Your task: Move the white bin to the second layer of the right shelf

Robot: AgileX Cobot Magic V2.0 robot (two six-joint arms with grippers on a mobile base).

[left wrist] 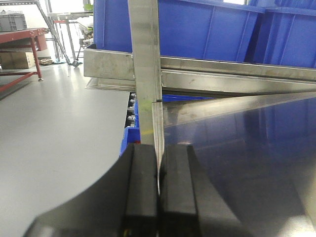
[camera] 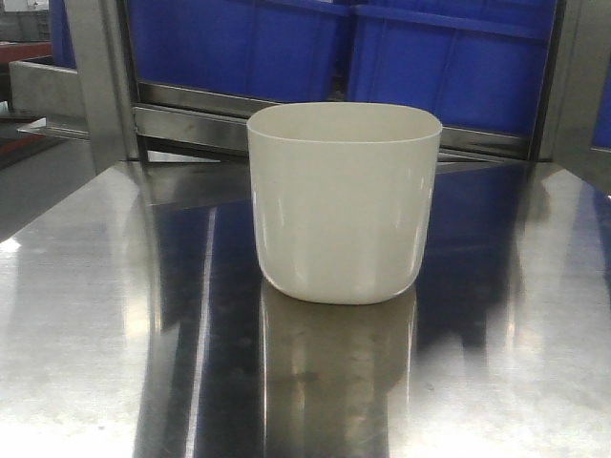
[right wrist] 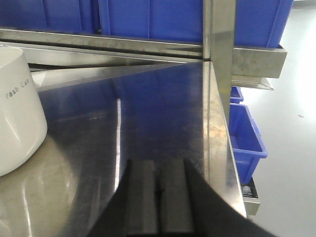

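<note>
The white bin (camera: 344,205) stands upright on the shiny steel tabletop (camera: 95,315), at the middle of the front view. Its curved side also shows at the left edge of the right wrist view, as the white bin (right wrist: 15,108) with small grey lettering. My right gripper (right wrist: 158,163) is shut and empty, low over the tabletop to the right of the bin and apart from it. My left gripper (left wrist: 158,148) is shut with nothing held, above the table's left edge. Neither gripper appears in the front view. The right shelf second layer is out of view.
Large blue crates (camera: 449,67) sit on a steel rail (camera: 191,119) behind the table. Steel upright posts (left wrist: 145,74) (right wrist: 219,49) stand at the table's back corners. A small blue bin (right wrist: 244,133) sits below the table's right edge. Grey floor (left wrist: 59,128) lies to the left.
</note>
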